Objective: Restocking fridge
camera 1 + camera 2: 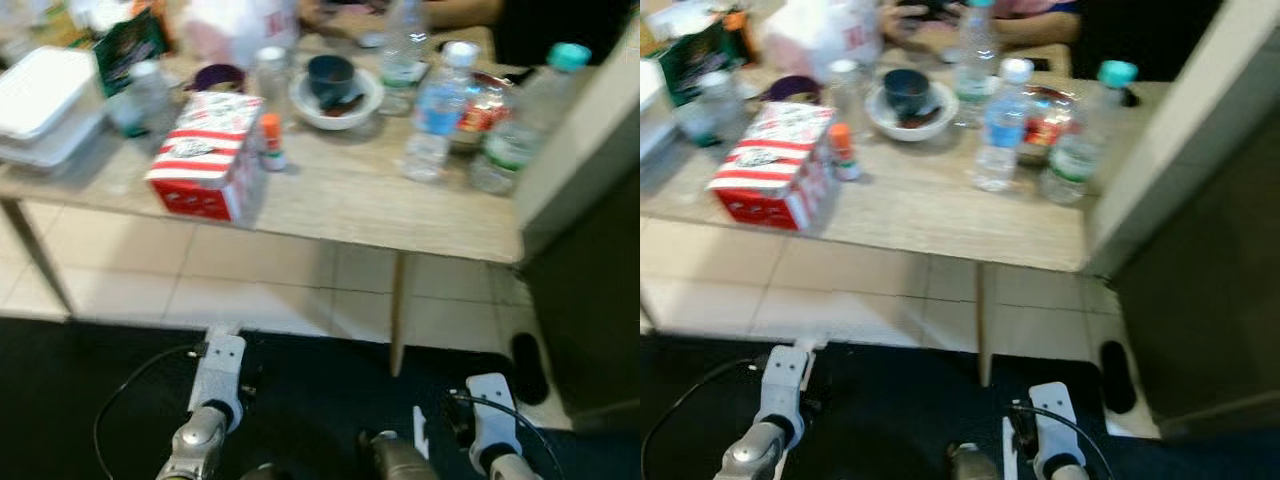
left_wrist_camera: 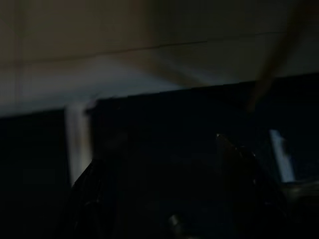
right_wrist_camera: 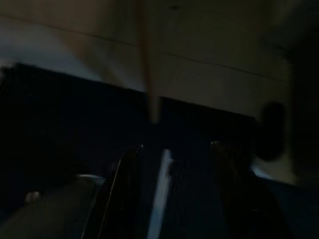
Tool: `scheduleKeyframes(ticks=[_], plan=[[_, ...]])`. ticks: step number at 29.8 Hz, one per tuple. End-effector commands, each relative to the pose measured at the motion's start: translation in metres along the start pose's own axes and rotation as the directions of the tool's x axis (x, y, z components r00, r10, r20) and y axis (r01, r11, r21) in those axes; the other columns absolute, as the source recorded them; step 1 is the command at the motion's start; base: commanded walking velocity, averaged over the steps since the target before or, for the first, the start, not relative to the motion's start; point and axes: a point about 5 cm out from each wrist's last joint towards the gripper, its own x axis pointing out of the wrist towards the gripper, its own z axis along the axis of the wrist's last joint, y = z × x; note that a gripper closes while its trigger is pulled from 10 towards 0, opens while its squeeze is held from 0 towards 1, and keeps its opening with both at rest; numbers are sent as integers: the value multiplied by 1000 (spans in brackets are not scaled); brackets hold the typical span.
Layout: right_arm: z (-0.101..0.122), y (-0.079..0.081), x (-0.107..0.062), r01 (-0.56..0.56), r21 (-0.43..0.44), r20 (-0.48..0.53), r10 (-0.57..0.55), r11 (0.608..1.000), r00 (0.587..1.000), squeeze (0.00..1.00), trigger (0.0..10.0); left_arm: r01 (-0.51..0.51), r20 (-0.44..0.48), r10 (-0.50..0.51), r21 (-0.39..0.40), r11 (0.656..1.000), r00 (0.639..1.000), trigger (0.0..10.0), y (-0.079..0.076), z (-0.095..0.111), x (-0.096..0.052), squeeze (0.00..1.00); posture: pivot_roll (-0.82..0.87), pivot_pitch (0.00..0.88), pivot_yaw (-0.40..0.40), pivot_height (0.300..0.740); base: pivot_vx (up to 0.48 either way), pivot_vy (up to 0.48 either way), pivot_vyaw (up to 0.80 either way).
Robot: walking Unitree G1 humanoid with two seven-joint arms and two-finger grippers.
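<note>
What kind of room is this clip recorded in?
Probably a home dining or kitchen area. A light wooden table on a tiled floor carries plastic water bottles, a white bowl and a red-striped carton. Both arms are moving above a dark mat.

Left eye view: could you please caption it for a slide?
Blurred wooden table crowded with water bottles, a striped box and a bowl.

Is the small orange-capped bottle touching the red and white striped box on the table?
Cannot tell. In the left eye view the small orange-capped bottle stands right beside the striped box on the table, but blur hides any contact or gap.
</note>
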Motion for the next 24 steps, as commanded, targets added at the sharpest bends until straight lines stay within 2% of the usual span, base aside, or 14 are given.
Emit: scheduleKeyframes(ticks=[1, 15, 21, 24], plan=[[-11, 3, -4, 2, 22, -38, -2, 1000, 999, 0, 10000, -1, -48, 0, -12, 1000, 999, 10000, -1, -13, -5, 0, -53, 192, -13, 740, 0, 0, -781], [-10, 3, -4, 0, 16, -35, 0, 1000, 999, 0, 10000, -19, -50, 18, -6, 1000, 999, 10000, 0, -13, -5, 0, -52, 195, -13, 740, 0, 0, -757], [-4, 6, -2, -24, -33, -4, 23, 999, 1000, 0, 10000, -53, -22, 53, 4, 999, 998, 10000, 5, -9, -6, 0, -52, 197, -9, 740, 0, 0, -140], [7, 8, 1, -36, -55, 40, 39, 998, 998, 0, 10000, -66, 22, 65, 49, 997, 998, 10000, 8, -5, -8, 0, -51, 198, -8, 740, 0, 0, 0]])
